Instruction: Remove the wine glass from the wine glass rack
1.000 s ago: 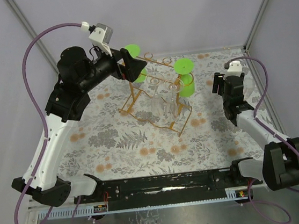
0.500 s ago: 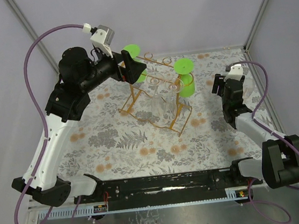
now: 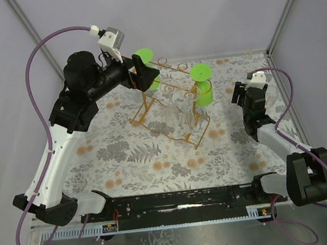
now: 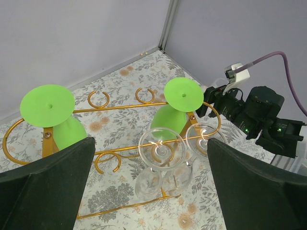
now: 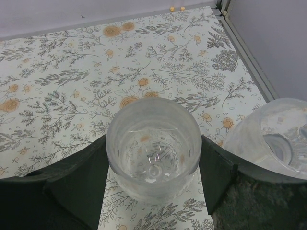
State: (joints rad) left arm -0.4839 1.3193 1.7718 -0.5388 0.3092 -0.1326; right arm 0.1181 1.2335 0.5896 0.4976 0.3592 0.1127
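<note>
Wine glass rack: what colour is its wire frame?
The wine glass rack is golden-orange wire, clearest in the left wrist view.

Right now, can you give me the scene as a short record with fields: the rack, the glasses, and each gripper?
rack: gold wire rack, standing mid-table
on rack: two green glasses and two clear glasses, all hung base up
left gripper: open, above the rack
right gripper: shut on held glass, clear, rim up, off the rack
beside it: second glass, clear, to the right of the held one
</note>
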